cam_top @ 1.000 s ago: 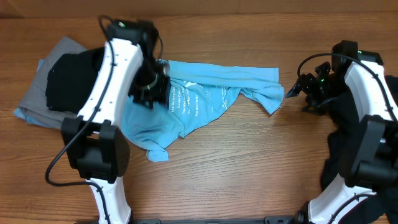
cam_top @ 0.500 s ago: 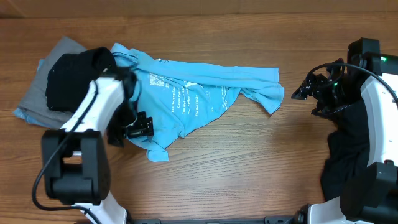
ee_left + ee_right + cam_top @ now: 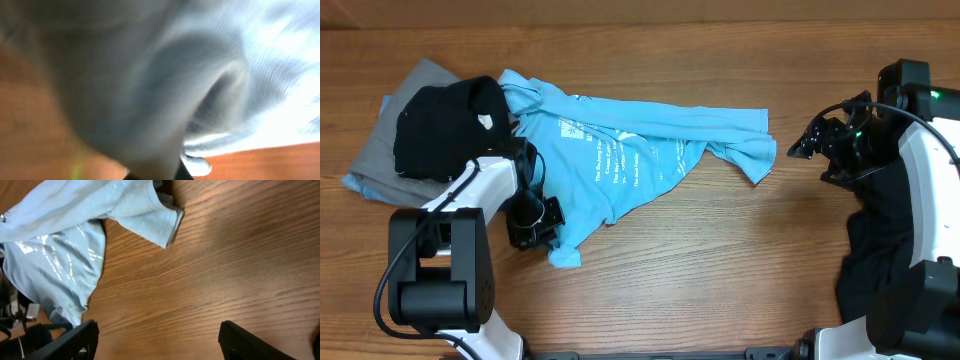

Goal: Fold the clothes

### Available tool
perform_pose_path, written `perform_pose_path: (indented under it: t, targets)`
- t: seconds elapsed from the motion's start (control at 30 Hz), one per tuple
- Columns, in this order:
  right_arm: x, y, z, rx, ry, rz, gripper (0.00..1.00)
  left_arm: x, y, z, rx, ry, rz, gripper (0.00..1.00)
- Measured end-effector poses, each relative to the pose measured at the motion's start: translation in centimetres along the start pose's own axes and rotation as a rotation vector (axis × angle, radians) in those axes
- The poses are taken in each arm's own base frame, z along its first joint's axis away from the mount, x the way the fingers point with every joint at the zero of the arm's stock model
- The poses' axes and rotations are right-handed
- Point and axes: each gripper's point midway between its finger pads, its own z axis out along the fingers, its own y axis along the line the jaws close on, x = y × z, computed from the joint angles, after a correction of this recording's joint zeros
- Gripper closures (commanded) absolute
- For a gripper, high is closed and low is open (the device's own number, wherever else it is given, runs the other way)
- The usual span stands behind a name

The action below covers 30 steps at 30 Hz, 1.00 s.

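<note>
My left gripper [image 3: 533, 222] was closed tight at the lower left edge of the light blue T-shirt [image 3: 620, 140]. Its wrist camera gave me little beyond blurred pale cloth pressed close to the lens. The folds drew down toward the bottom edge, where the fingers were cut off, so I took it to be pinching the shirt, though the contact itself was hidden. From overhead, the shirt lay crumpled across the left and middle of the counter [image 3: 720, 270], white lettering [image 3: 620, 165] facing up, with one sleeve [image 3: 755, 158] reaching right and a small bunched corner just below the gripper. Its upper left end touched a black T-shirt [image 3: 435, 135], which lay heaped on a grey T-shirt [image 3: 370, 165] at the far left; how those two were arranged underneath I could not tell. My right gripper [image 3: 159, 326] hung wide open over bare wood with nothing between its fingers. More dark cloth [image 3: 880, 240] lay at the right edge, partly covered by the right arm and cut off by the frame.
</note>
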Motion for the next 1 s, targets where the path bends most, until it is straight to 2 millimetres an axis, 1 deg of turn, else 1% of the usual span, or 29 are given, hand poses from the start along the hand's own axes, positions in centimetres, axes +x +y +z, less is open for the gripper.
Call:
perform_pose_path:
  t: [0.07, 0.1, 0.13, 0.2, 0.27, 0.3, 0.33, 0.37, 0.4, 0.47, 0.5, 0.57, 0.63, 0.67, 0.73, 0.77, 0.83, 0.93, 1.0]
  targets:
    - [-0.5, 0.0, 0.0, 0.0, -0.021, -0.005, 0.12, 1.1, 0.6, -0.1, -0.013, 0.05, -0.018, 0.96]
    - [-1.2, -0.1, 0.3, 0.006, -0.046, -0.001, 0.11, 1.6, 0.8, -0.4, -0.016, 0.073, -0.024, 0.96]
    - [-1.2, -0.2, 0.3, 0.008, -0.05, 0.001, 0.11, 2.0, 1.1, -1.0, -0.013, 0.101, -0.035, 0.96]
    - [-1.5, -0.8, 1.3, 0.019, -0.061, 0.014, 0.11, 1.7, 1.5, -2.9, 0.004, 0.096, -0.043, 0.96]
    - [-1.3, -1.7, 3.0, 0.029, -0.05, 0.036, 0.11, 0.8, 1.6, -6.0, 0.038, 0.035, -0.042, 0.96]
    - [-1.0, -2.2, 3.9, 0.035, -0.042, 0.046, 0.11, 0.3, 1.6, -7.8, 0.057, -0.013, -0.038, 0.96]
    - [-1.0, -2.4, 4.3, 0.035, -0.04, 0.048, 0.11, -0.1, 1.6, -9.6, 0.075, -0.065, -0.033, 0.96]
    - [-0.7, -2.8, 5.1, 0.038, -0.034, 0.053, 0.11, -0.2, 1.7, -11.8, 0.094, -0.121, -0.029, 0.96]
    - [-0.6, -3.3, 6.1, 0.036, -0.035, 0.06, 0.12, -0.1, 1.8, -13.5, 0.106, -0.164, -0.027, 0.96]
    - [-0.2, -3.9, 7.6, 0.03, -0.031, 0.064, 0.12, 0.5, 2.2, -17.7, 0.132, -0.276, -0.021, 0.96]
    - [-0.1, -4.2, 8.5, 0.021, -0.037, 0.061, 0.12, 1.3, 2.6, -19.3, 0.14, -0.311, -0.025, 0.96]
    - [-0.1, -4.3, 9.6, -0.003, -0.047, 0.054, 0.12, 2.6, 3.2, -21.2, 0.135, -0.346, -0.032, 0.96]
    - [0.4, -4.3, 10.6, -0.032, -0.041, 0.054, 0.12, 3.5, 3.7, -22.8, 0.136, -0.39, -0.044, 0.96]
    - [0.8, -4.2, 11.5, -0.067, -0.035, 0.05, 0.12, 4.1, 4.2, -24.3, 0.138, -0.439, -0.055, 0.96]
    - [1.2, -4.0, 12.0, -0.09, -0.028, 0.045, 0.12, 4.6, 4.4, -25.6, 0.14, -0.478, -0.06, 0.96]
    - [1.7, -3.7, 12.4, -0.105, -0.015, 0.038, 0.13, 4.9, 4.5, -26.5, 0.141, -0.51, -0.059, 0.96]
    - [2.5, -3.4, 13.0, -0.115, 0.006, 0.028, 0.16, 5.4, 4.4, -27.8, 0.146, -0.558, -0.052, 0.96]
    - [3.6, -2.2, 13.8, -0.13, 0.033, -0.018, 0.18, 6.2, 4.0, -29.8, 0.161, -0.642, -0.033, 0.96]
    - [4.6, -0.7, 14.5, -0.143, 0.056, -0.071, 0.21, 6.7, 3.6, -31.0, 0.181, -0.693, -0.016, 0.96]
